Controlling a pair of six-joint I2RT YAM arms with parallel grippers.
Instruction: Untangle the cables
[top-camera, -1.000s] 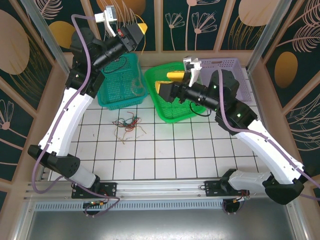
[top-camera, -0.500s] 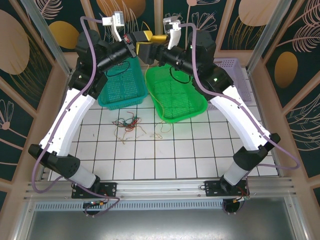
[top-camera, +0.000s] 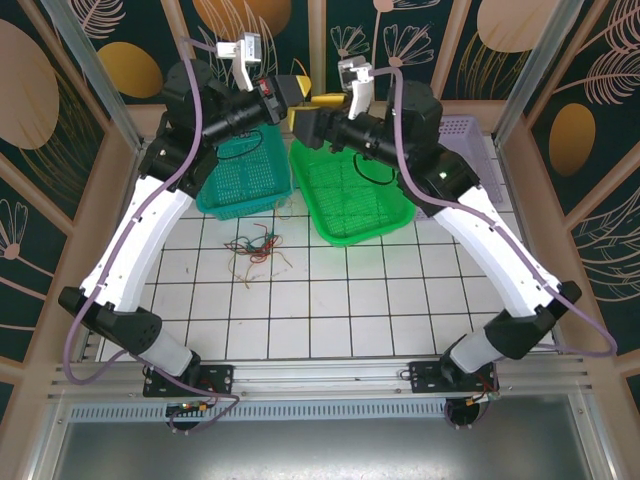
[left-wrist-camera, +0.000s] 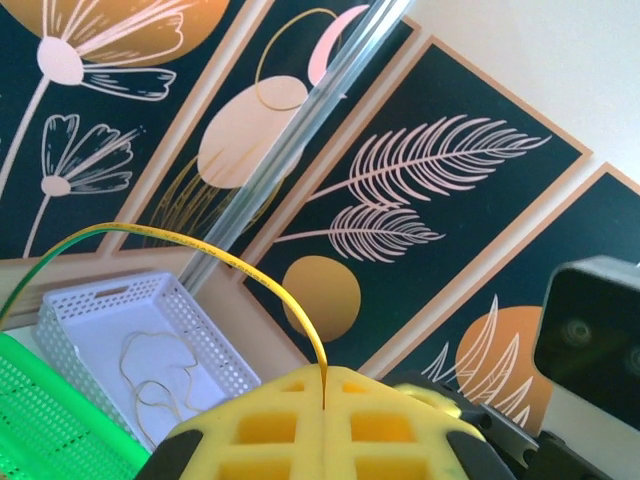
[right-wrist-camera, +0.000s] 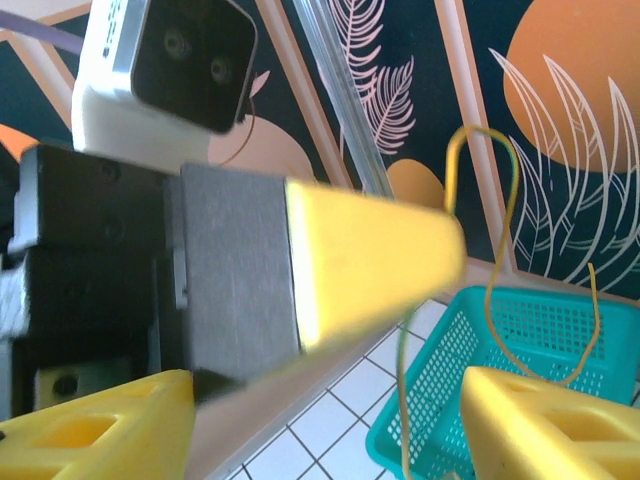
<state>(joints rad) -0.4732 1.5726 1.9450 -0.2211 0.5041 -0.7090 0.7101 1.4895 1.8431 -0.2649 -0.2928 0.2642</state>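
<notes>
Clearly the danger now lies high up, where both arms meet above the baskets. The left gripper (left-wrist-camera: 323, 385) is pinched tight on one yellow-green wire (left-wrist-camera: 200, 245), which springs out from between its closed yellow fingers and arcs away. The right gripper (right-wrist-camera: 320, 420) has its jaws wide apart and holds nothing; its fingers sit either side of the other's tip, with the wire dangling in the gap. The remaining tangle of wires (top-camera: 255, 248) lies on the tiled table (top-camera: 400, 300), in front of the teal basket (top-camera: 240, 170) and well apart from both grippers. A tan wire (left-wrist-camera: 150, 370) rests in the white basket (left-wrist-camera: 110, 292). I cannot tell whether the lifted wire's lower end is free of the tangle. If it is not, a hard pull could drag the whole knot up or cinch it tighter. With the fingers so crowded, the right jaws might well clamp the left fingertip instead of the hair-thin strand, or miss it altogether. The hanging end swings just by the teal mesh and could snag there, and a sharp tug on a strand this fine could stretch or snap it.
</notes>
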